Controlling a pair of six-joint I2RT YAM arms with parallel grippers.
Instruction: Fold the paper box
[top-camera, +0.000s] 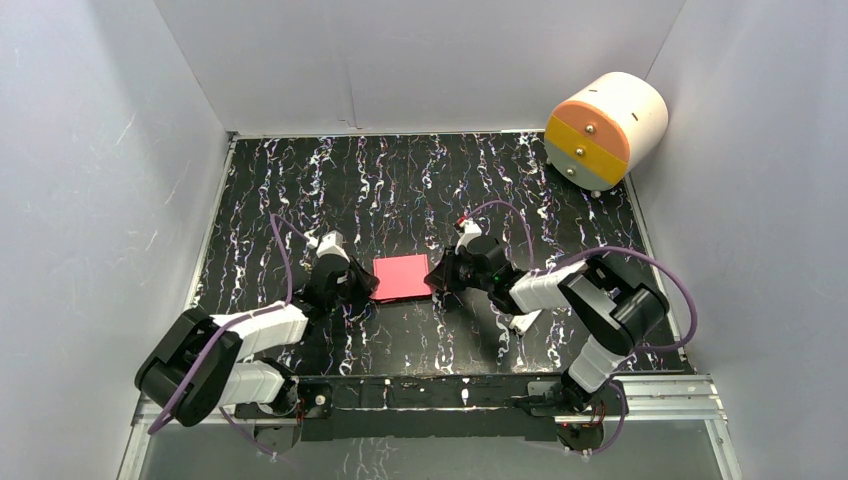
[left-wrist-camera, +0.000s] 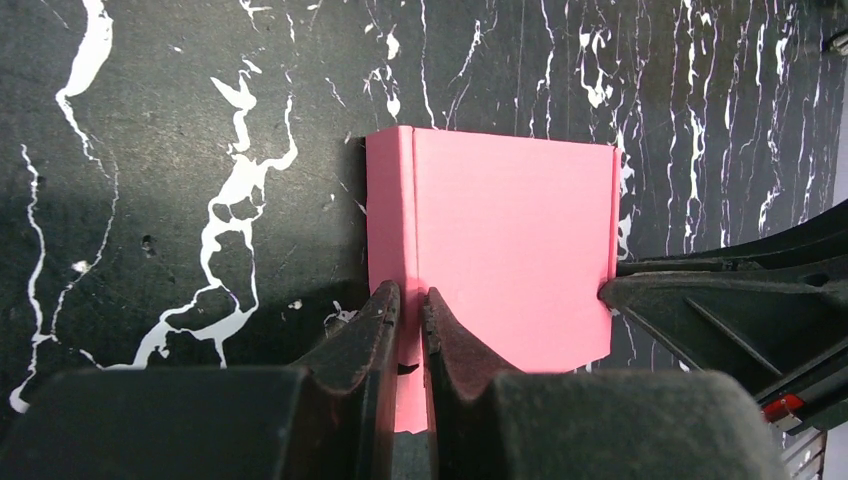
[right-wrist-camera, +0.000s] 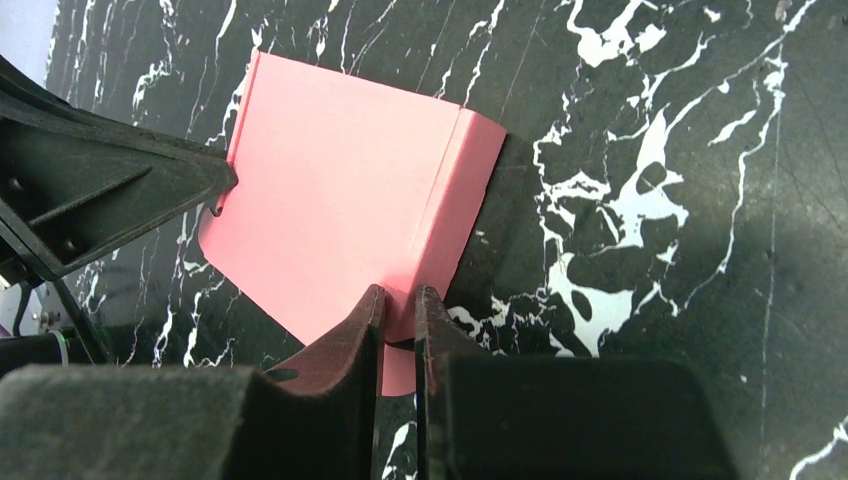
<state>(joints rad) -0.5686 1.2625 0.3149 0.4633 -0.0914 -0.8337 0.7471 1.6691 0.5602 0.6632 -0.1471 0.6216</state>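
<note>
Nearest, mid-table: left gripper (top-camera: 366, 286) pressed almost together, pinching the creased side strip of the paper box (top-camera: 402, 277) at its nine o'clock edge. Opposite, at three o'clock: right gripper (top-camera: 436, 277) likewise nipped onto the other creased strip. Between them, lying low on the black marbled table (top-camera: 300, 180), broad pink face up. Probably light, thin and springy; easily dented or torn by a hard squeeze, and liable to slide. Best held by the edge strips, close to the fold lines. Farther off, toward two o'clock: white-and-orange cylinder (top-camera: 605, 130), well apart.
</note>
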